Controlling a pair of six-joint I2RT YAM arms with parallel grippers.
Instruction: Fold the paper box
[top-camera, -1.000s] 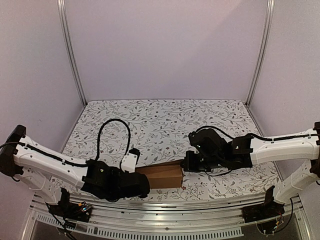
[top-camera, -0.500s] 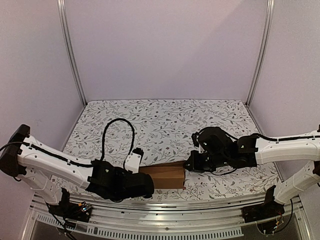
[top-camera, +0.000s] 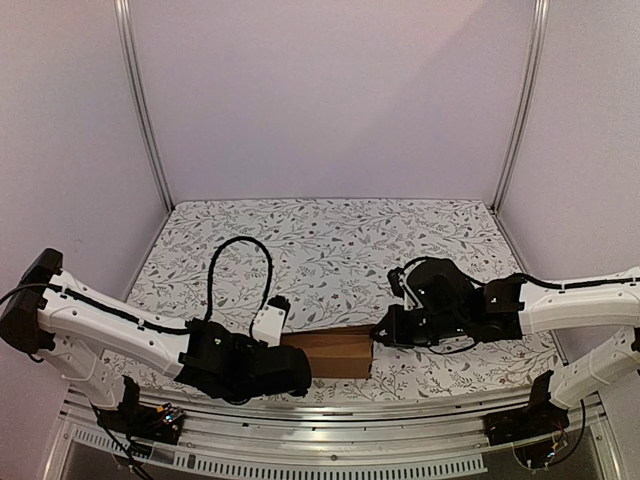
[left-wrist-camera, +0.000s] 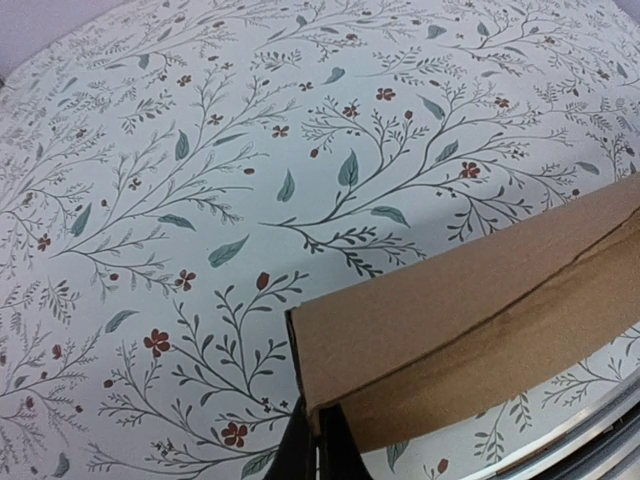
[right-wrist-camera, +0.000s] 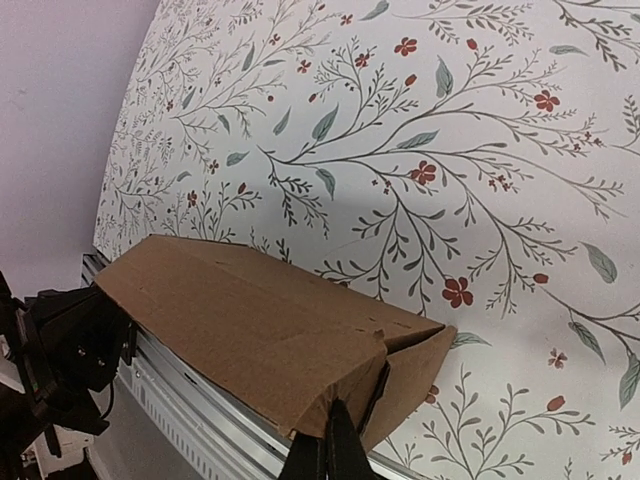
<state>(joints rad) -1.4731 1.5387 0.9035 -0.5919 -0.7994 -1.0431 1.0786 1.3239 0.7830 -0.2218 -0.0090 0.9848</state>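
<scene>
The table (top-camera: 330, 230), covered in a leaf-and-flower print, fills the floor of the white-walled booth. The left arm (top-camera: 110, 325) reaches in from 8 o'clock and the right arm (top-camera: 570, 300) from 4 o'clock, and they meet low at the near edge. The box (top-camera: 335, 352), plain brown and oblong, is held up at 6 o'clock off the table. Its long side runs from 9 to 3 o'clock, and it sits between the two grippers. The left gripper (left-wrist-camera: 320, 452) has its jaws pinched together on the corner of the box's 9 o'clock end. The right gripper (right-wrist-camera: 325, 447) is closed tight on the bent-in flap at the 3 o'clock end.
</scene>
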